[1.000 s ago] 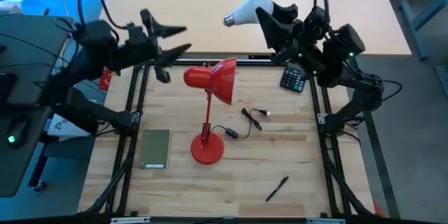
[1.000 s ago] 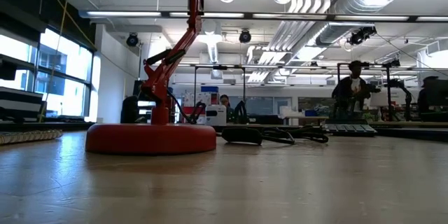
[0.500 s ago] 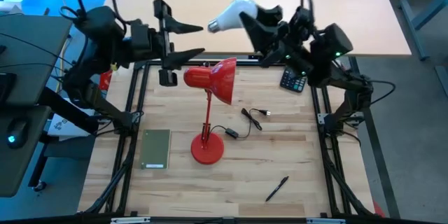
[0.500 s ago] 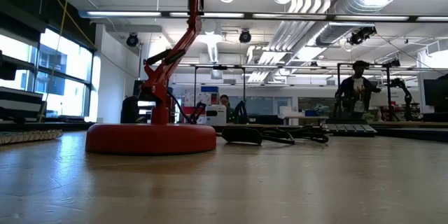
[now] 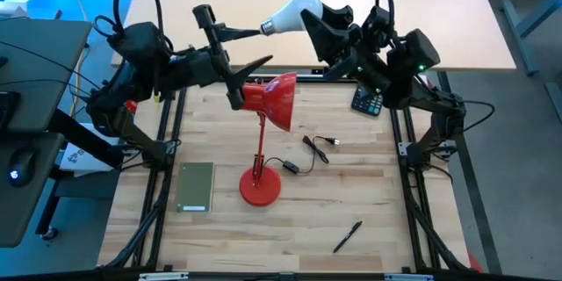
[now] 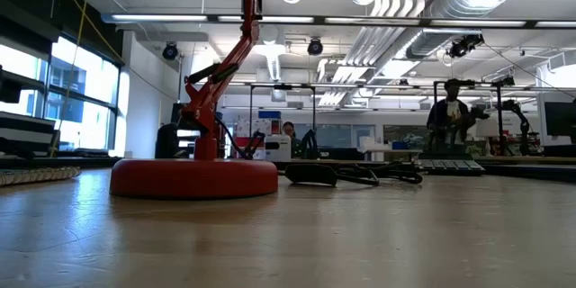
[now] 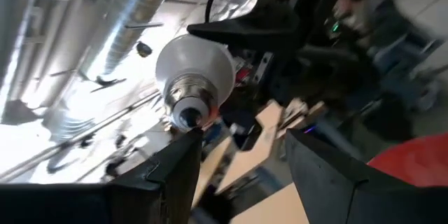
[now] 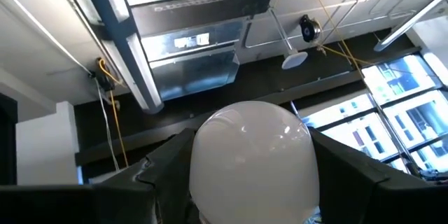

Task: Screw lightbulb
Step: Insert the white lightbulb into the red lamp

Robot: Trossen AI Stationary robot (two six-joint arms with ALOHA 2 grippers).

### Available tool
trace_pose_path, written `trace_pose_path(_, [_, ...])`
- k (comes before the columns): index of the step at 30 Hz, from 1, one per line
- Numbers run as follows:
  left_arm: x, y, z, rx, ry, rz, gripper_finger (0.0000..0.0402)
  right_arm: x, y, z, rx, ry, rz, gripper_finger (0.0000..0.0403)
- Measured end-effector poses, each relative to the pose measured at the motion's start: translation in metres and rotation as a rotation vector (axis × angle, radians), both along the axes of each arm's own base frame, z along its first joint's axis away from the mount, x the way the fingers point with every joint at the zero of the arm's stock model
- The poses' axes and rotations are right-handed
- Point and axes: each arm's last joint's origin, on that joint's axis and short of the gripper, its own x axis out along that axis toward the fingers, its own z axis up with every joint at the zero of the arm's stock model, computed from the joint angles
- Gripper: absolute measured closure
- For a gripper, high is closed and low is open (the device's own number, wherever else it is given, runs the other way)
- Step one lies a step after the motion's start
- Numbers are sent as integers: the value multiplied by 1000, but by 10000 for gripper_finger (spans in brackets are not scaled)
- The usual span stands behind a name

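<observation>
Not yet screwed in. Lightbulb [image 5: 294,13] held aloft beyond the far edge of the bench [image 5: 369,184], white globe pinched in the right hand [image 5: 318,25], metal base pointing toward the left arm. Left hand [image 5: 237,53] half open, raised near the lamp shade [image 5: 272,97], fingertips close to the bulb's base but apart from it; in the left wrist view, bulb base [image 7: 187,112] seen just ahead between the two dark fingers. Judged as early-to-middle: bulb picked up and lifted, still well clear of the shade's opening; left to do, by the look of it, steadying the shade, bringing the base to the socket, turning it home.

Light wooden bench framed by black rails. Red desk lamp [image 5: 261,184] standing mid-bench, cord [image 5: 318,147] trailing beside it. Green notebook [image 5: 196,186] left of the lamp base, black pen [image 5: 347,236] near the front right, calculator [image 5: 366,99] under the right arm. Beyond, an open workshop with ceiling ducts [image 6: 396,9], windows, and a person [image 6: 447,117] standing far off.
</observation>
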Motion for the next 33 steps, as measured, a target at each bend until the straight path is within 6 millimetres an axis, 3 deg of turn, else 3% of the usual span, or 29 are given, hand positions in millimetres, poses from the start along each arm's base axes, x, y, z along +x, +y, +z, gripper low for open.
trace_pose_path(7, [-13,-1,8,53,-27,52,201,-2,0,2,-23,-15,-32,171])
trace_pose_path(16, [-3,-8,6,158,-10,27,201,4,0,-2,15,-18,-3,171])
trace_pose_path(33, [12,-8,2,164,-23,79,201,12,6,-7,31,0,34,171])
